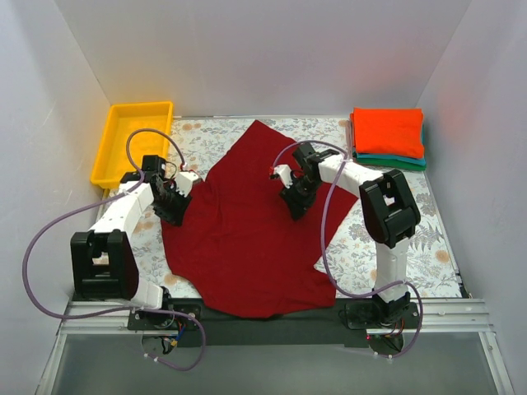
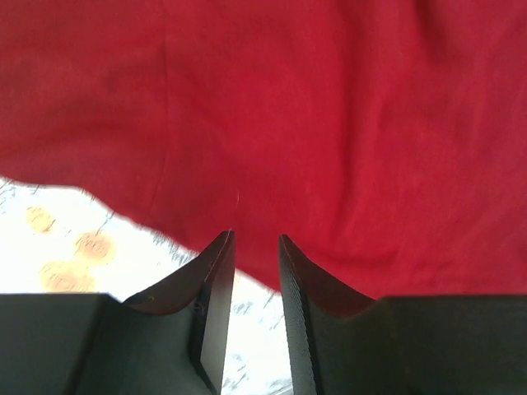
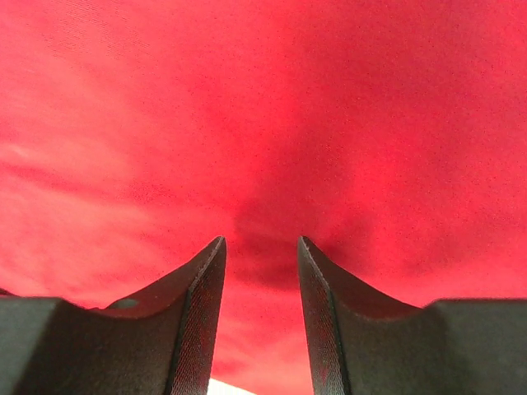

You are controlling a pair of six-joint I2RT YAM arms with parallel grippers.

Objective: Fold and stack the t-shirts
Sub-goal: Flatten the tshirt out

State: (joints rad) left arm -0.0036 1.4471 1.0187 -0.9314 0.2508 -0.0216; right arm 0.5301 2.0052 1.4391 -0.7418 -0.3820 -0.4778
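Crimson t-shirt: is being shown spread open in the middle of the grey floral cloth, between the two arms, with its near hem being laid close to the arm bases.
Long axis: is being run from the near edge towards the far wall, tilted slightly. A pointed corner is being aimed at the far wall, and the wide straight edge is being turned towards the robot. Which end carries the collar cannot be told.
Left gripper: is being held low at the shirt's left edge. Its fingers are being kept a narrow gap apart and nothing is being pinched. In the left wrist view, the red border and the floral cloth are both being seen beneath the tips.
Right gripper: is being held over the shirt, right of its middle. Its fingers are being kept spread, with only red cloth being seen below. Whether the tips are touching the cloth cannot be told.
Folded stack: the orange-red t-shirt is being kept folded on top of the teal t-shirt at the far right corner, apart from the crimson one.
Yellow tray: is being seen at the far left corner.
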